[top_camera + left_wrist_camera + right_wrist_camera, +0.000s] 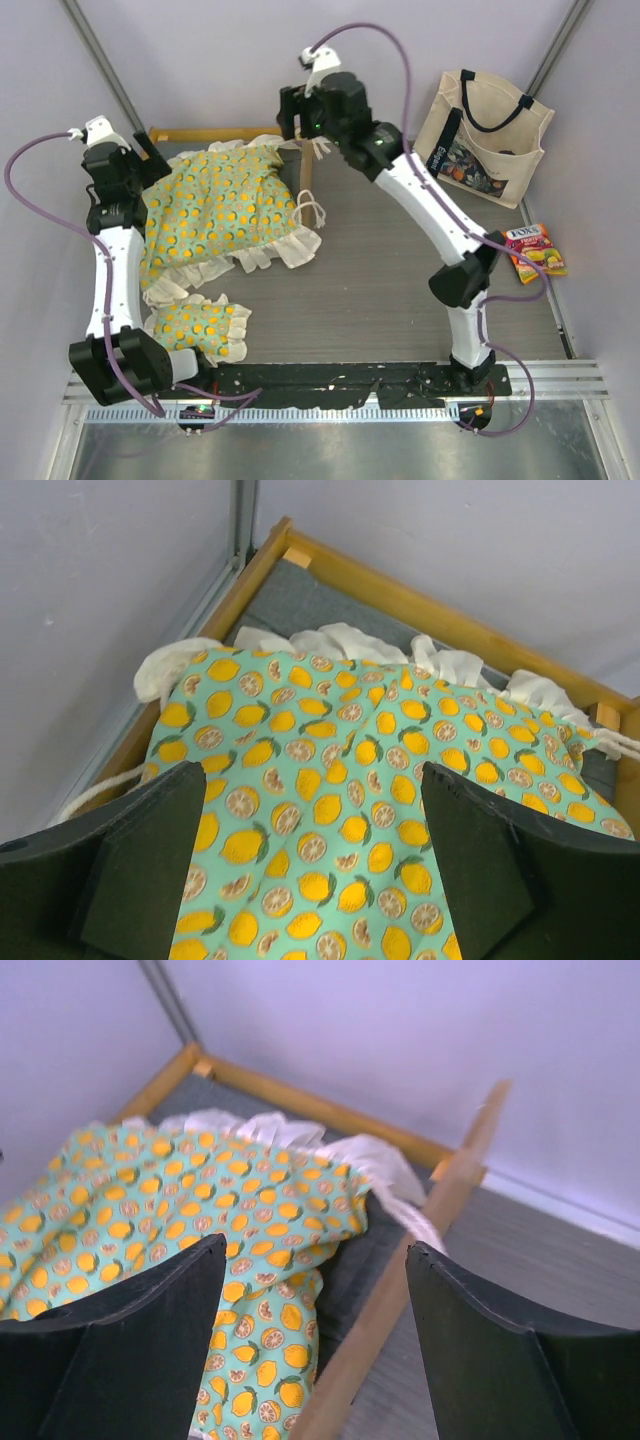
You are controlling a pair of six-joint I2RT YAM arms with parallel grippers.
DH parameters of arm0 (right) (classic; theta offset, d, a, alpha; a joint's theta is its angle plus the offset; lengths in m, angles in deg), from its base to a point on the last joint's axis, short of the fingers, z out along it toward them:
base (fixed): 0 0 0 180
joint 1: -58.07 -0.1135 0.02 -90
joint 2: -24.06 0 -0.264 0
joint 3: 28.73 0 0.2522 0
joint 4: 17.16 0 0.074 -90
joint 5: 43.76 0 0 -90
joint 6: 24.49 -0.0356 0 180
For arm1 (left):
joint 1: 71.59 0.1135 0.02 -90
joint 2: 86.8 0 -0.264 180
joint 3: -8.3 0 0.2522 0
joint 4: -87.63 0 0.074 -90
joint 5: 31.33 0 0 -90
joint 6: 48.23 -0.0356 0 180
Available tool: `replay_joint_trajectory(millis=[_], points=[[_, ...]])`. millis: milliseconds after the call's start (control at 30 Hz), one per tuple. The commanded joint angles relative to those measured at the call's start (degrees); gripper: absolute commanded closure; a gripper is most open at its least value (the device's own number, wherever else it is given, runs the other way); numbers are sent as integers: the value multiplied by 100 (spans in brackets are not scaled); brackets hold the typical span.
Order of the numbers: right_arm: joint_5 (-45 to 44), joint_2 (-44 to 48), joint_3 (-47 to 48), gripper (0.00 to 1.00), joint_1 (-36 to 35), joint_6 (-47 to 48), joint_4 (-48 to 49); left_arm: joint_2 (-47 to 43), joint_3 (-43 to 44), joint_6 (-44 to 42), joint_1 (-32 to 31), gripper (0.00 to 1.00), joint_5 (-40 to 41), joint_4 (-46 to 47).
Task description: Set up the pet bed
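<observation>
At the far left of the tabletop (380,290), the left arm (108,270) reaches toward the back wall. Its jaws are held wide apart above the left edge of the mattress cushion (215,205), and nothing is gripped between them. In the left wrist view, the two dark fingers (150,860) are seen on either side of the lemon-print fabric (330,810), with the wooden rail (400,585) of the frame beyond.

The light-wood frame (210,133) is set in the far left corner of the tabletop, close to the wall. The cushion is spread across it, its cream ruffle reaching the far rail. Its near ruffled edge is draped out onto the tabletop, and a white tie loop (315,210) lies beside the frame's right rail. Nearer the arm bases, a small matching pillow (200,328) lies apart from the cushion.

The right arm (430,200) is stretched over the frame's far right corner. Its jaws are also spread wide and empty; the right wrist view shows the fingers (500,1350) above the cushion's edge (150,1210) and the side rail (400,1290).

Further right, a cream tote bag (485,135) is leaned against the wall, and a candy packet (535,252) lies near it.
</observation>
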Motion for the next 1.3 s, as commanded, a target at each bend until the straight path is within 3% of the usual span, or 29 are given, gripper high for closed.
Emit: replay_joint_trajectory(millis=[0, 100, 400, 533, 600, 700, 733, 833, 1033, 1133, 1267], points=[[-751, 589, -256, 22, 213, -298, -400, -717, 21, 19, 92, 6, -175, -565], [-314, 448, -404, 22, 407, -929, -867, -1025, 136, 36, 101, 4, -307, -1048], [882, 88, -1081, 21, 469, -1389, -376, -2194, -215, 555, 92, 3, -1211, -2287], [734, -17, -1197, 21, 434, -1424, -550, -2712, -645, 678, 92, 1, -1291, -2692], [15, -70, -1188, 21, 390, -1398, -856, -2792, -690, 670, 92, 1, -1396, -3025], [-495, -53, -1354, 31, 346, -1302, -1121, -2924, -682, 599, 83, 2, -1528, -3351], [-558, -18, -1433, 47, 346, -1293, -1148, -3011, -673, 608, 92, 3, -1598, -3404], [-970, 279, -1855, 78, 346, -1275, -1087, -3135, -655, 704, 92, 5, -1966, -3650], [-1762, 1115, -2821, 89, 634, -1398, -841, -3407, -979, 819, -57, 11, -2328, -4073], [-1736, 1729, -3419, 97, 1055, -1337, -701, -3618, -1314, 1030, -93, 12, -2460, -3976], [-1507, 2600, -4481, 98, 1539, -1003, -568, -3627, -1306, 942, -277, 13, -2548, -4081]])
